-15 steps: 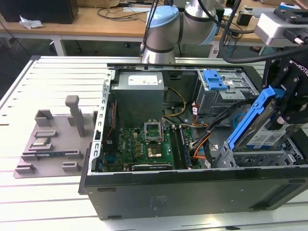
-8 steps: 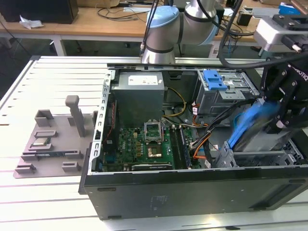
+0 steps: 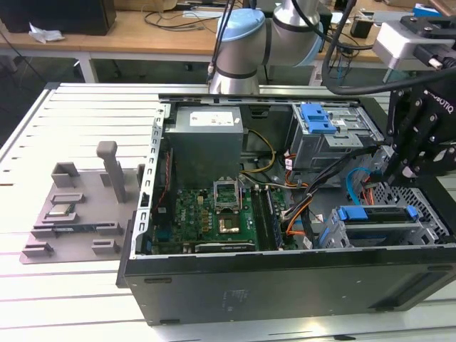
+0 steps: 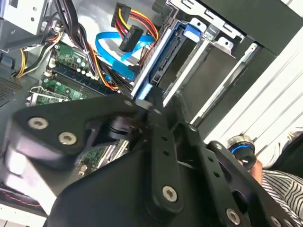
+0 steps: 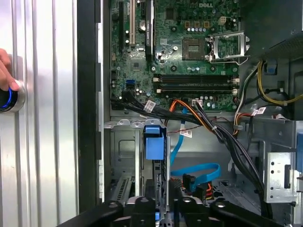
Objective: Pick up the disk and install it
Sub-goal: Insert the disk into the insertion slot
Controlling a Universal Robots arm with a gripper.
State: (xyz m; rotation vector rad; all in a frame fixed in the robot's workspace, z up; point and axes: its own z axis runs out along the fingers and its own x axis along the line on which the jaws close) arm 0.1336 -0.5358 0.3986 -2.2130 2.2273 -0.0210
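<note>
The disk (image 3: pixel 377 214) sits on edge in the metal drive cage (image 3: pixel 431 214) at the near corner of the open computer case, on the exterior view's right; its blue rail faces up. In both wrist views it is a thin blue-edged slab (image 5: pixel 154 142) (image 4: pixel 163 61) standing in a cage slot. My gripper (image 3: pixel 399 171) hangs just above the cage. Its black fingers are closing on either side of the disk's end (image 5: pixel 163 210) (image 4: pixel 149 101) but are not yet shut on it.
Black, orange and blue cables (image 5: pixel 199 170) run close beside the cage. The green motherboard (image 3: pixel 214 214), a grey metal box (image 3: pixel 206 142) and a blue latch (image 3: pixel 317 117) fill the case. A grey fixture (image 3: pixel 78 206) lies outside. A hand (image 5: pixel 4 71) touches a blue-lit button (image 4: pixel 241 146).
</note>
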